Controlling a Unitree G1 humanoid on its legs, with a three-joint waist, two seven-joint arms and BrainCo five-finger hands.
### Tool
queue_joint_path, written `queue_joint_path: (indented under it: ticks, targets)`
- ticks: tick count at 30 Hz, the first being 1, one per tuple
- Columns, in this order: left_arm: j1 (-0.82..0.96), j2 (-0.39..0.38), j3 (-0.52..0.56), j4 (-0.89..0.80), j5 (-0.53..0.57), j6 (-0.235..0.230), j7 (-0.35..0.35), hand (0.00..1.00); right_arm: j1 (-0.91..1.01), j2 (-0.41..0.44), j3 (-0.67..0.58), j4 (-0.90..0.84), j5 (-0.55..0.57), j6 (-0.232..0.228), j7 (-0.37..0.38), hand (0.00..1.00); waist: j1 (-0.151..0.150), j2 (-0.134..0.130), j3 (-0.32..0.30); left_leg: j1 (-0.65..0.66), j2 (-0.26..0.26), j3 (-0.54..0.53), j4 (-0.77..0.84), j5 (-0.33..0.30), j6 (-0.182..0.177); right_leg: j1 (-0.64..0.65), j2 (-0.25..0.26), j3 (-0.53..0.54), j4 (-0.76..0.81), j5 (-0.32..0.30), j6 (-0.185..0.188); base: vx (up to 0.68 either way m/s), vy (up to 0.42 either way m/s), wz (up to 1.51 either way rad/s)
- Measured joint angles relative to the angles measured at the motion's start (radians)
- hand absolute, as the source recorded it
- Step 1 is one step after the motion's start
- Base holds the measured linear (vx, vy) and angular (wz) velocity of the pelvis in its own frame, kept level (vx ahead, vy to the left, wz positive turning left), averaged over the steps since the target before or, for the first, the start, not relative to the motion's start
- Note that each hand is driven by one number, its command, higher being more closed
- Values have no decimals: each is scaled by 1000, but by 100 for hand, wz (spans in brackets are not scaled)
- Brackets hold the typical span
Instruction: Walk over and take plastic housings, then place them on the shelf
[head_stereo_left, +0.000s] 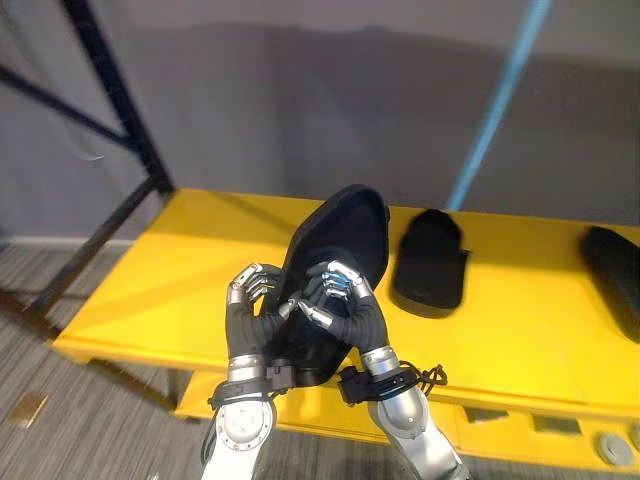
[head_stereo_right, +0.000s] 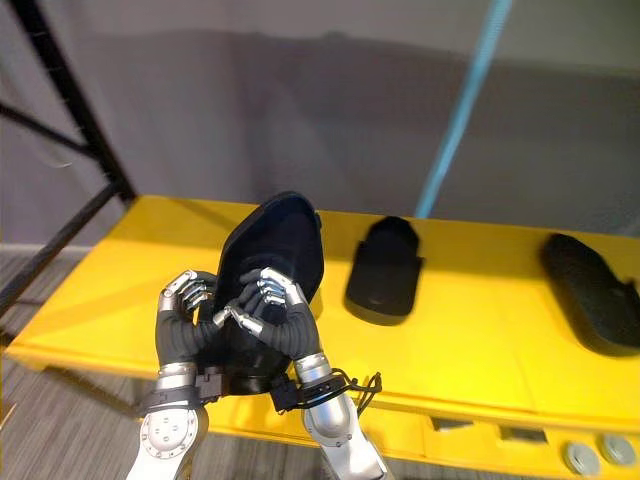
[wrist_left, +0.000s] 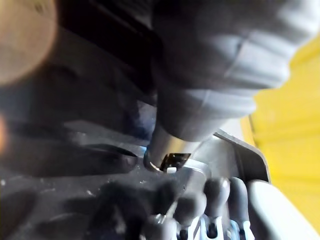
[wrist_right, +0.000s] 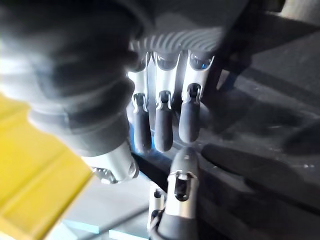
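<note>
Yellow shelf below. Left robot hand and right robot hand both curled onto black plastic housing, tilted up between them. Second housing right of right robot hand, third housing further right.

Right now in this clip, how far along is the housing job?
Looks done: a middle black plastic housing and a right-end black plastic housing lie on the yellow shelf. In hand: a large black plastic housing, tilted, with the left hand and right hand curled on it over the shelf's front. Left: lower it onto the shelf and let go.
</note>
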Motion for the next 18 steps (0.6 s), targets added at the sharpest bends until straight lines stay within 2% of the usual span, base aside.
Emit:
queue_joint_path:
  ticks: [2, 3, 4, 5, 6, 7, 8, 9, 11, 12, 13, 14, 16, 17, 18]
  targets:
    - [-6, 0, 35, 19, 0, 1, 7, 100, 11, -11, -2, -16, 32, -1, 15, 0, -8, -1, -3, -24, -53, -56, 52, 6, 5, -14, -51, 1, 55, -28, 0, 68, 234, 66]
    - [-10, 2, 63, 22, 0, 2, 17, 100, 10, -9, -7, -17, 45, -6, 17, 0, -19, -11, -10, -70, -78, -83, 106, -1, -22, -2, -86, 2, 44, -26, 0, 14, 201, 65]
    - [-28, 12, 94, 22, 0, 3, 34, 100, 2, -2, -21, -17, 69, -11, 18, 0, -17, -26, 2, -150, -66, -133, 212, -44, -37, -1, -104, 13, 22, -24, 16, 48, 197, 13]
    - [-34, 18, 119, 24, -1, 3, 50, 100, -10, 6, -32, -8, 86, -10, 18, 0, 4, 0, 3, -141, 12, -220, 170, -32, -52, -3, -81, 35, 12, -24, 39, 52, 139, -28]
    - [-32, 17, 133, 28, -1, 5, 61, 100, -11, 7, -34, -6, 94, -11, 19, 0, 4, 8, 4, -118, 41, -273, 120, -43, -111, 5, -71, 54, 3, -21, 55, 71, 231, -51]
    - [-39, 26, 146, 55, -3, 11, 75, 100, 1, 12, -40, -4, 116, -10, 21, 0, -1, -14, 11, -110, 15, -265, 141, -42, -90, 15, -96, 79, -17, 23, 88, 40, 267, -28]
    - [-40, 32, 146, 57, -3, 15, 80, 100, 2, 12, -42, -7, 124, -10, 24, 0, -3, -14, 11, -115, 14, -263, 160, -54, -91, 15, -97, 87, -20, 40, 94, 1, 423, -39]
    - [-43, 52, 143, 57, -3, 21, 79, 100, 1, 28, -50, -13, 146, -11, 36, 0, -2, -24, 9, -119, 3, -235, 212, -100, -72, 11, -123, 100, -20, 52, 90, -32, 348, -46]
    - [-47, 61, 142, 57, -22, 20, 80, 100, 1, 45, -53, -12, 155, -11, 46, 0, -1, -29, 8, -112, -13, -179, 249, -147, -46, 2, -158, 147, -21, 52, 90, -77, 372, -87]
    - [-52, 65, 151, 59, -45, 18, 84, 100, 1, 51, -43, -12, 155, -11, 54, 0, 4, -28, 6, -99, -19, -101, 247, -170, -22, -46, -186, 197, -7, 74, 82, -107, 339, -124]
    - [-58, 67, 153, 63, -59, 18, 84, 100, 0, 51, -42, -12, 155, -11, 54, 0, 5, -27, 4, -95, -20, -72, 234, -169, -17, -76, -195, 201, 3, 91, 59, -133, 324, -155]
    - [-74, 76, 158, 79, -70, 14, 84, 100, -1, 51, -38, -12, 155, -11, 54, 0, 5, -27, -4, -87, -21, -15, 187, -152, 4, -141, -204, 185, 47, 96, 43, -151, 283, -115]
    - [-99, 85, 156, 114, -81, 12, 81, 100, -2, 49, -43, -12, 150, -11, 54, 0, -27, -25, -4, -66, -38, 4, 114, -117, 16, -180, -158, 172, 98, 67, 83, -126, 217, -60]
    - [-110, 82, 149, 137, -83, 12, 79, 100, -2, 47, -52, -13, 150, -11, 54, 0, -48, -26, -4, -38, -51, 6, 59, -89, 26, -167, -115, 186, 99, 31, 104, -39, 101, -5]
    - [-113, 78, 144, 143, -92, 12, 77, 100, -1, 46, -61, -14, 151, -11, 54, 0, -54, -25, -4, -19, -59, 11, 30, -76, 27, -157, -95, 190, 94, 18, 102, 3, 80, -6]
